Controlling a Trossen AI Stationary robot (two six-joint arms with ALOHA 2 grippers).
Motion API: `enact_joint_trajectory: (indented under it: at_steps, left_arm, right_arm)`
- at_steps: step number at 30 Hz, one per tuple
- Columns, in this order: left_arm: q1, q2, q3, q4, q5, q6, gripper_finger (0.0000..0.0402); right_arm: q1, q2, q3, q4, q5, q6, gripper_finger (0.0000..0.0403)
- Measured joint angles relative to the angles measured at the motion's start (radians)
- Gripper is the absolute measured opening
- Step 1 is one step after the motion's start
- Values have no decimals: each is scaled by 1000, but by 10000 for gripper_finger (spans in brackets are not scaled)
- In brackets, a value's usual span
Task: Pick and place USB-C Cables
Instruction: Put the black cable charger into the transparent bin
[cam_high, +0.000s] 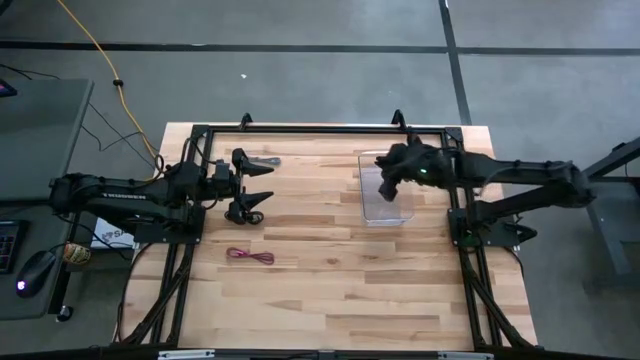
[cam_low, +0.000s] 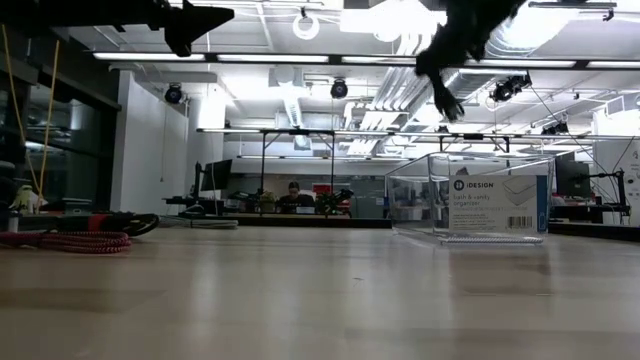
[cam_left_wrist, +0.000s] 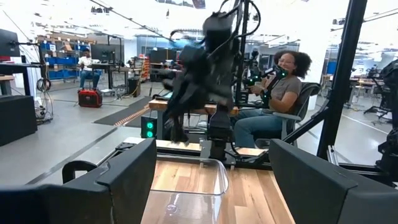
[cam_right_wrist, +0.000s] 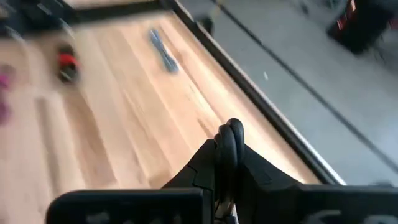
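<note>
The right hand (cam_high: 388, 185) is held above the clear box (cam_high: 386, 190) at the right of the desk (cam_high: 330, 290), and a black cable bundle (cam_right_wrist: 227, 140) is seen pinched between its fingers in the right wrist view. The left hand (cam_high: 262, 172) hangs raised at the left of the desk with its fingers spread and nothing between them. Three cable bundles are counted on the wood: a grey one (cam_high: 266, 161) near the far edge, a black-and-red one (cam_high: 246, 213) just beneath the left arm, and a magenta-red one (cam_high: 249, 256) nearer the front, well apart from the box. With the one being carried, four are counted in all, and one box. The bundles are judged to be light, soft and springy, so loops may be expected to slip or uncoil if an end is taken; a grasp across the middle of the coil, where the strands lie together, is advised. The box is judged light and easily nudged.
</note>
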Motion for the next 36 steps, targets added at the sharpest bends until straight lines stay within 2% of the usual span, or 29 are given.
enact_joint_trajectory:
  at_steps: [5,14,19,36]
  left_arm:
    - [0,0,0,0,0,0,291]
    - [0,0,0,0,0,0,291]
    - [0,0,0,0,0,0,291]
    - [0,0,0,1,0,-1,291]
  right_arm:
    - [-80,89,-40,-65,-92,48,12]
    - [-126,193,-188,60,-143,117,12]
    - [-138,203,-263,165,-184,153,12]
    - [-172,211,-364,247,-189,240,12]
